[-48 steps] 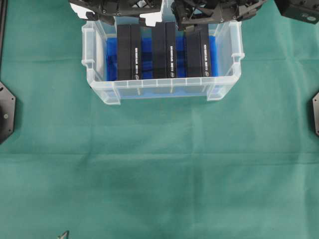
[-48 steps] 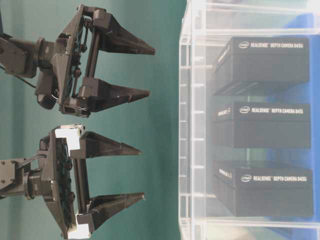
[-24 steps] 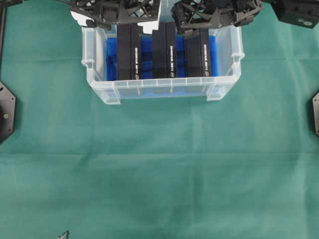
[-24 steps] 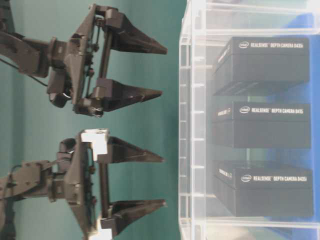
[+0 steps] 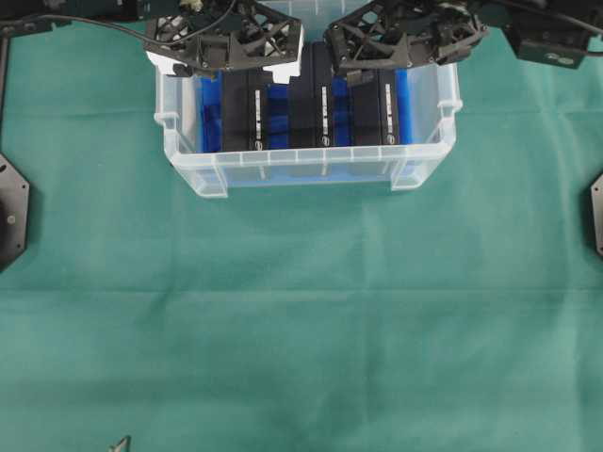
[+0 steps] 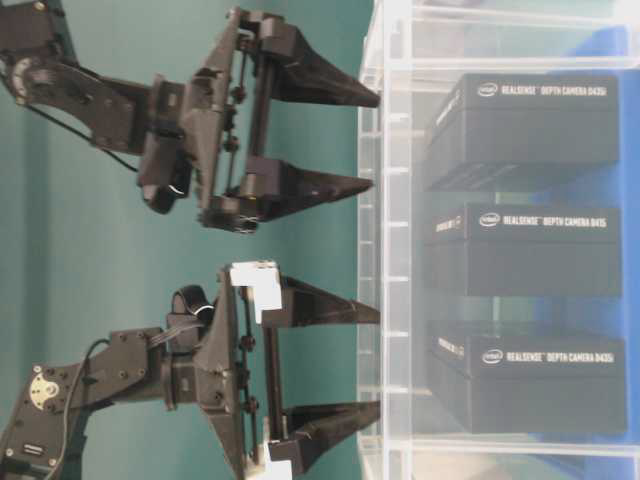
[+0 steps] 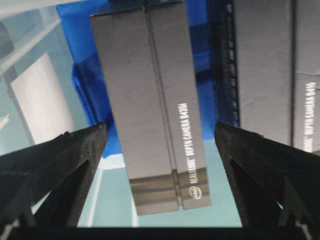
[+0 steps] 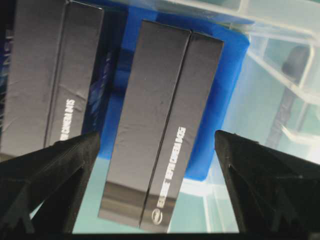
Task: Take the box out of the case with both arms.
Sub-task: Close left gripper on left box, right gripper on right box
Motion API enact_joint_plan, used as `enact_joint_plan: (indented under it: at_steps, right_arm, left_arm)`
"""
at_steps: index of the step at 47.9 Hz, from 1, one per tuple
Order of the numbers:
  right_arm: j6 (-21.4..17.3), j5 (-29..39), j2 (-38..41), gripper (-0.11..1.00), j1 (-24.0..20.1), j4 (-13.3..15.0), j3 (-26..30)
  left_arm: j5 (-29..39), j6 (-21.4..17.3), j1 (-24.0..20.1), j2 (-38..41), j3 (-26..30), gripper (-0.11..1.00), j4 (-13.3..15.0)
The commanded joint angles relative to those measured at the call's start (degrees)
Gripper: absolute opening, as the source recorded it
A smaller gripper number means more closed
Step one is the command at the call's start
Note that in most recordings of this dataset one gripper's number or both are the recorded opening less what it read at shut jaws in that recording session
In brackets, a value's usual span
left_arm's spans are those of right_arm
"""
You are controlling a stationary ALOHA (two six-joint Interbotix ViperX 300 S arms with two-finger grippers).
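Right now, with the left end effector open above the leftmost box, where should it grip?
Probably across the narrow width of the leftmost box, coming straight down from above: it stands on edge, its long flat faces clear on both sides, and the left end effector already straddles it.

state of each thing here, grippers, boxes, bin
left gripper: open, above left box, holding nothing
right gripper: open, above right box, holding nothing
left box: on edge in case, untouched
middle box: on edge in case
right box: on edge in case, untouched
case: lidless, on the green cloth
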State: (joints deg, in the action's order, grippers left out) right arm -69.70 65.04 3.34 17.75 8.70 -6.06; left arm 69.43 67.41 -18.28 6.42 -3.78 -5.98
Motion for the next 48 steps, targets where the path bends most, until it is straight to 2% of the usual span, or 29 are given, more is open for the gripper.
enact_joint_plan:
  at_steps: [1, 29, 48]
  right_arm:
    - [-0.1, -1.1, -0.3, 0.96, -0.2, 0.3, 0.0]
    - [-0.3, -5.0, 1.8, 0.96, -0.1, 0.1, -3.9]
    - [-0.4, -5.4, 3.2, 0.96, -0.1, -0.4, -4.1]
  left_arm:
    - [-0.4, 0.2, 0.2, -1.0, -0.1, 0.89, -0.3]
    - [-7.0, 2.5, 0.2, 0.0, -5.1, 0.89, -0.1]
    - [-7.2, 3.1, 0.1, 0.2, -7.3, 0.89, 0.1]
